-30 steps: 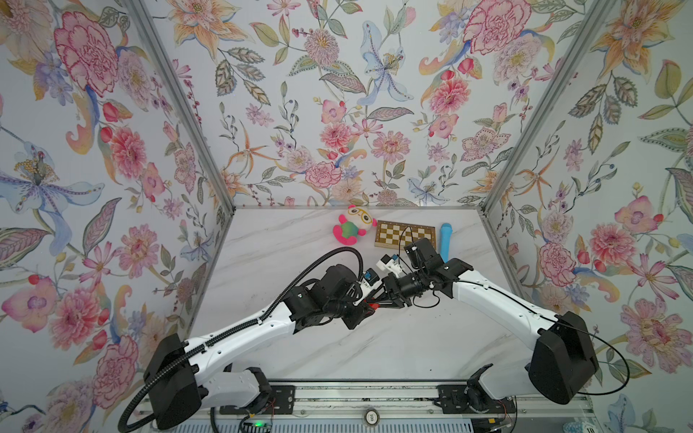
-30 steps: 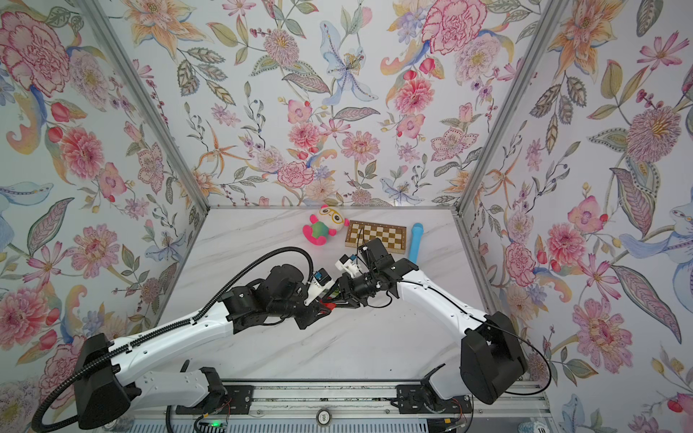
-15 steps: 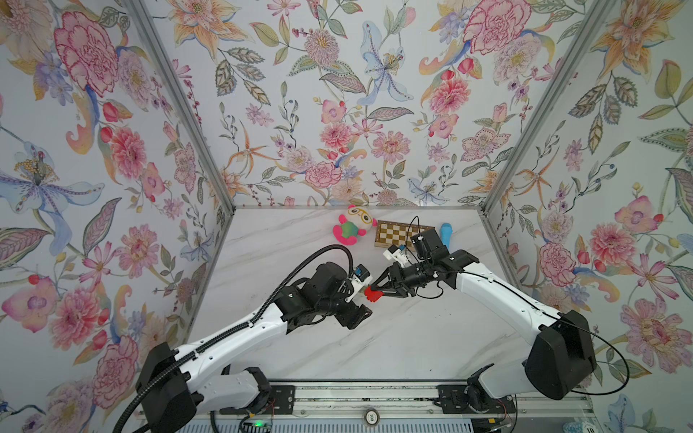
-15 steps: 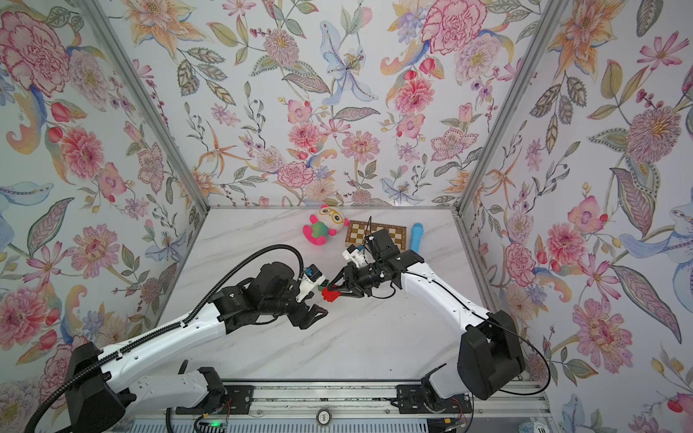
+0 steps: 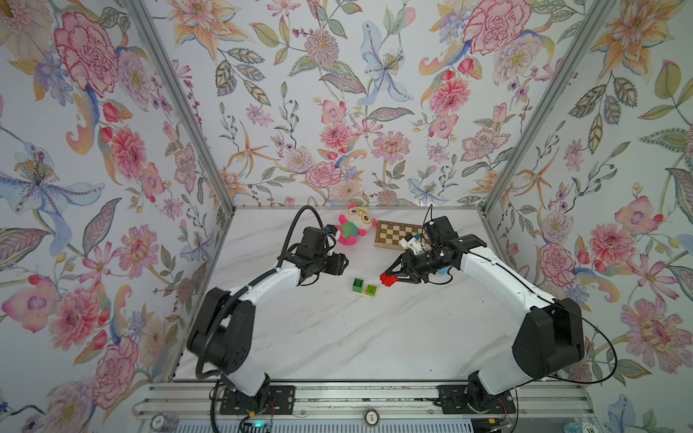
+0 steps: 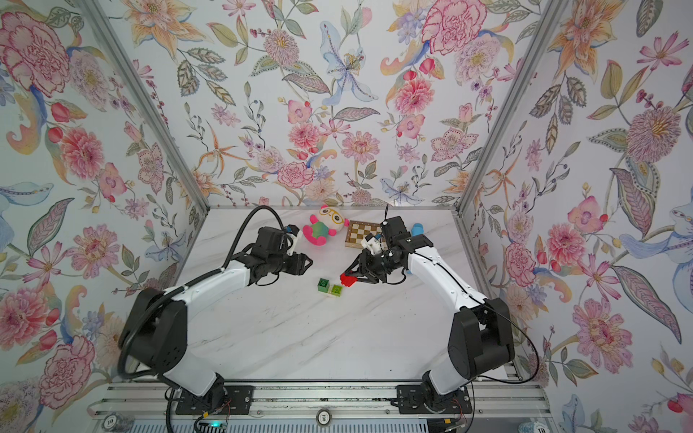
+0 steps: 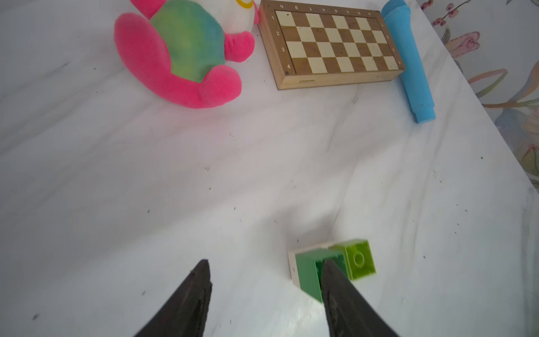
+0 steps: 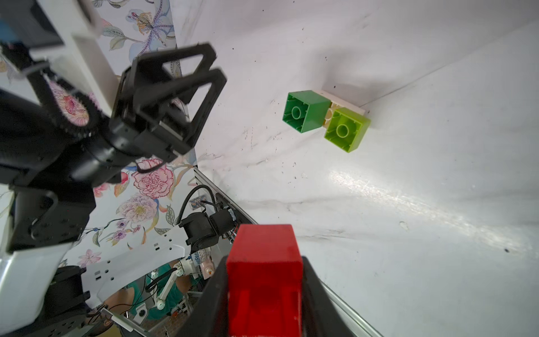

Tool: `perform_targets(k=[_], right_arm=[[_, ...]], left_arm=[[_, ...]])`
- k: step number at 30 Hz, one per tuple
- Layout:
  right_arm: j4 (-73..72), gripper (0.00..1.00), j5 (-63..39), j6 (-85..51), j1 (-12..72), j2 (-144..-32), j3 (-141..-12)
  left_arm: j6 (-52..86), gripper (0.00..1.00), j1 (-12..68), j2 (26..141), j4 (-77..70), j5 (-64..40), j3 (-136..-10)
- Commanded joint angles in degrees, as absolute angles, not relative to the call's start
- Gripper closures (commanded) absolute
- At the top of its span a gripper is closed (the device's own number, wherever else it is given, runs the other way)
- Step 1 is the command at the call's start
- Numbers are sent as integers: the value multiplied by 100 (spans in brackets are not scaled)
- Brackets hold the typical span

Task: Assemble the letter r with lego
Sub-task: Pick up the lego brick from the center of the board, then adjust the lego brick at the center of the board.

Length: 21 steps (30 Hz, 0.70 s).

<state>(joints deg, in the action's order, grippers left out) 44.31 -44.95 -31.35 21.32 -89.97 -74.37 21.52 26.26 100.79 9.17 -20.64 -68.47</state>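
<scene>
Red brick (image 5: 389,281) stays pinched in the right hand (image 5: 385,278) in both top views; the left hand (image 5: 343,262), spread and empty, has drawn back, leaving the dark green cube (image 5: 359,283) and lime green cube (image 5: 371,289) on the bench (image 5: 337,337) between them. Left wrist view: both cubes, seated on the cream brick (image 7: 292,267), lie at the right finger, which overlaps the dark green one; only the lime one is wholly outside the gap. Right wrist view: they sit well ahead of the red brick (image 8: 264,256), which I judge is not yet joined.

My right gripper (image 6: 347,279) pinches the red brick (image 8: 264,262); the dark green cube (image 5: 358,283) and lime green cube (image 5: 371,289) sit side by side atop the cream brick (image 8: 345,102).

4 bricks (image 5: 359,284), 1 plush (image 5: 350,230), 1 chessbd (image 5: 393,234), 1 tube (image 7: 408,58).
</scene>
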Motion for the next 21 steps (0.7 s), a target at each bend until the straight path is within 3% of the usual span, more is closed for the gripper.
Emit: perform_targets(k=[1,10,21], right_arm=[[4715,73,-4338,-2964,2072,-9010,-7642],[4738,73,-4170,-3129,1912,-8621,-7366],[4738,73,-4104,-3266,1914,-8353,-7128]], left_arm=[[1862,43,2688,10900,957,-2551,-7745],[1270,53,2739,11644,1410,-2993,-8061],[1093,54,3006,11552,1447,-3049,-7441]])
